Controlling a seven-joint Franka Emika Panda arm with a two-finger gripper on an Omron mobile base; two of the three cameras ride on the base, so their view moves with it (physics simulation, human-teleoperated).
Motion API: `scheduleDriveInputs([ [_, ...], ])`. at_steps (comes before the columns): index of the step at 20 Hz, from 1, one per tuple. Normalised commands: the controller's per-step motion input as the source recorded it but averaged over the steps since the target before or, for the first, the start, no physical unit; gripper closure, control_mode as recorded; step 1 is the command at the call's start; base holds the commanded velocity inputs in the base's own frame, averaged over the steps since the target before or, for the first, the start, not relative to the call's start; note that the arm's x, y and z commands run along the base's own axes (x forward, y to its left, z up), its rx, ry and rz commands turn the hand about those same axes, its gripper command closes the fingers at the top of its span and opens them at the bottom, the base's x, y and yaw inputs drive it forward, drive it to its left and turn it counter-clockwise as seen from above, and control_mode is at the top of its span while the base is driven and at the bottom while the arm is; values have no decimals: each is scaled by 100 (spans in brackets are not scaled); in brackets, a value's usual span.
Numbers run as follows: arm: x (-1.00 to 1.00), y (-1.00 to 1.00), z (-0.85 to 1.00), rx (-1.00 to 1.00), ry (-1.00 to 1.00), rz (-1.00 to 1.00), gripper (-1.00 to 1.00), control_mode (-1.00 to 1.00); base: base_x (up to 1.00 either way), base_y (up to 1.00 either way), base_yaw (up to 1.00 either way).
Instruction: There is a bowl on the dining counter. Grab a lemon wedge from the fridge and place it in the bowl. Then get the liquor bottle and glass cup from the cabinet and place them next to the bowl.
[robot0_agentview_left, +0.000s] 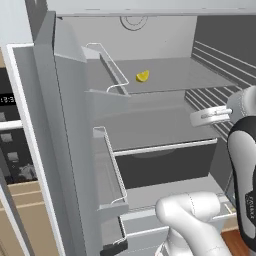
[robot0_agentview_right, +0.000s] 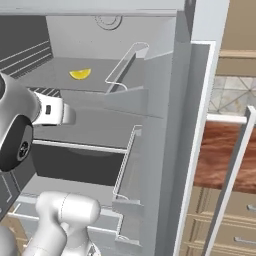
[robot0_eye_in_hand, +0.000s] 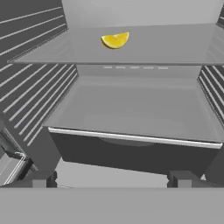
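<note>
Progress on the task is at its very start, judging by how things lie: the grey fridge (robot0_agentview_left: 150, 100) stands with its door (robot0_agentview_left: 65, 150) swung wide to the left, yet the small yellow lemon wedge (robot0_agentview_left: 142, 76) lies untouched on the upper glass shelf (robot0_eye_in_hand: 175, 43), toward the front of that shelf and a little left of its middle in the hand view. Fetching the wedge, carrying it to the bowl, and then bringing the liquor bottle and glass cup from the cabinet all appear to remain undone.

The robot's two-finger gripper (robot0_eye_in_hand: 113, 178) faces into the fridge at the height of the lower shelf, well below and nearer than the wedge. Its jaws are spread as wide as they go, the two dark fingertips (robot0_eye_in_hand: 39, 178) standing far apart at the bottom of the hand view, and nothing is between them or touching them.
</note>
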Motion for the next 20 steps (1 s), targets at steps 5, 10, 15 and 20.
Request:
scheduleDriveInputs([
  [5, 0, 0, 0, 0, 0, 0, -100, 100, 83, 6, 0],
  [10, 0, 0, 0, 0, 0, 0, -100, 100, 88, 14, -1],
  [15, 18, 8, 13, 0, 0, -4, -100, -100, 36, 13, -2],
  [20, 69, 34, 44, 0, 0, -18, -100, -100, 0, 0, 0],
])
